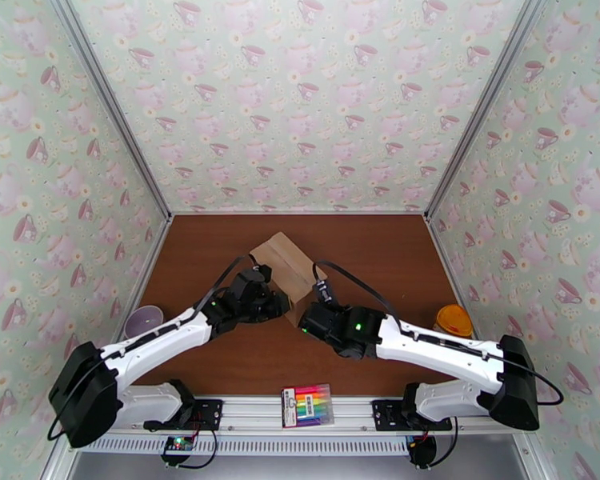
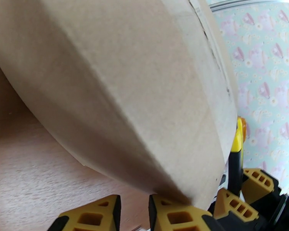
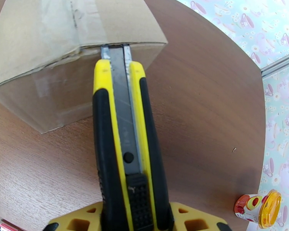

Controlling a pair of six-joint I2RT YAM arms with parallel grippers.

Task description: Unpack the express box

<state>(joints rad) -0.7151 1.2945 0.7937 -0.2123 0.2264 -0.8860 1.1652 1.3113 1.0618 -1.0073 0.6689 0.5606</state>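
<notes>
Tan cardboard, the box point(image 1: 288, 262) lies skewed on the brown table point(image 1: 380, 250) directly ahead of both grippers, its taped seam facing up. Ahead of the right gripper point(image 3: 133, 214), the box's near upper edge meets the tip of a yellow and black knife point(image 3: 123, 143). The blade touches the cardboard just where the tape folds over that edge. The right gripper is clamped on the knife's handle, with a finger point(image 3: 192, 220) on each side.

The left gripper point(image 2: 135, 214) is pushed up against the box's near lower corner. The corner touches the tip of its right finger point(image 2: 171, 212), and the two fingers stand a little apart with bare table in the gap. Both grippers are close together at the same end of the box.

To the right of the right gripper sits a small jar point(image 3: 260, 205) with an orange lid. A lilac bowl point(image 1: 144, 320) sits to the left of the left arm. A pack of markers point(image 1: 308, 405) lies well behind both grippers on the rail.
</notes>
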